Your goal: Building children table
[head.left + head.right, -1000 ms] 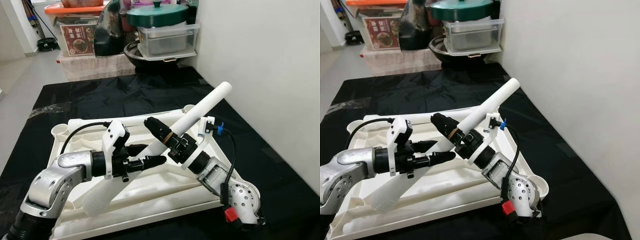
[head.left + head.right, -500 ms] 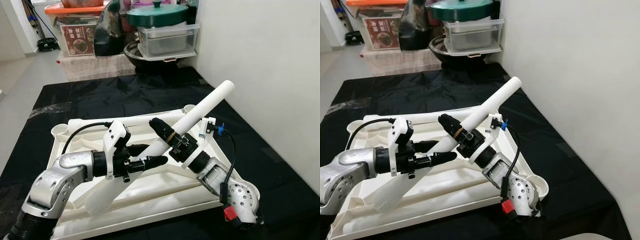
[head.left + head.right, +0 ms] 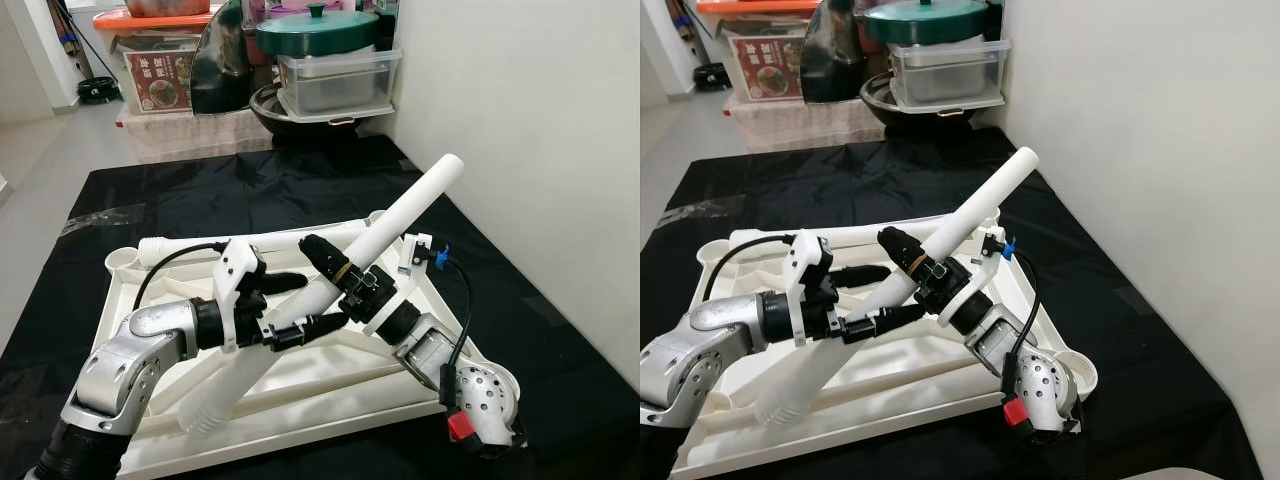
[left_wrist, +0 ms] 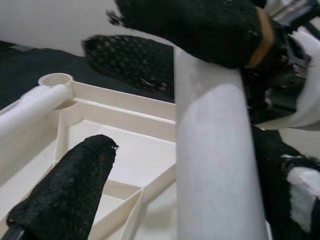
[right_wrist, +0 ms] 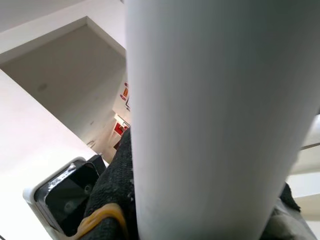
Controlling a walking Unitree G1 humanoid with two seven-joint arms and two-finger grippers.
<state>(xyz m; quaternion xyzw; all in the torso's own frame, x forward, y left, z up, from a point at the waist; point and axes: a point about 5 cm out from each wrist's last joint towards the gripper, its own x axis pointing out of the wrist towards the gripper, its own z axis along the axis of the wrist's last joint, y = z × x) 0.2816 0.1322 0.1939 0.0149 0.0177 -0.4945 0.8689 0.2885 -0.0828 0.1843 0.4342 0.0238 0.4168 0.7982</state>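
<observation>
The white table top point(image 3: 330, 385) lies upside down on a black cloth. A white table leg point(image 3: 410, 205) slants over it, its ribbed end point(image 3: 205, 415) low over the near left part and its smooth end high toward the wall. My right gripper point(image 3: 325, 262) is shut on the leg near its middle. Just below that, my left gripper point(image 3: 300, 305) is open, one finger point(image 3: 285, 282) above the leg and one finger point(image 4: 65, 185) below it. In the right wrist view the leg point(image 5: 210, 115) is pressed against a black finger pad. A second white leg point(image 3: 200, 245) lies along the far rim.
A white wall point(image 3: 540, 150) runs close along the right. At the back stand a clear box with a green-lidded pot point(image 3: 315, 30), a dark wok point(image 3: 275, 105) and storage boxes point(image 3: 155, 75). The black cloth point(image 3: 220, 190) reaches past the table top.
My left gripper has slid up the leg toward the right gripper and its fingers have spread wider. The leg's ribbed lower end has shifted slightly right.
</observation>
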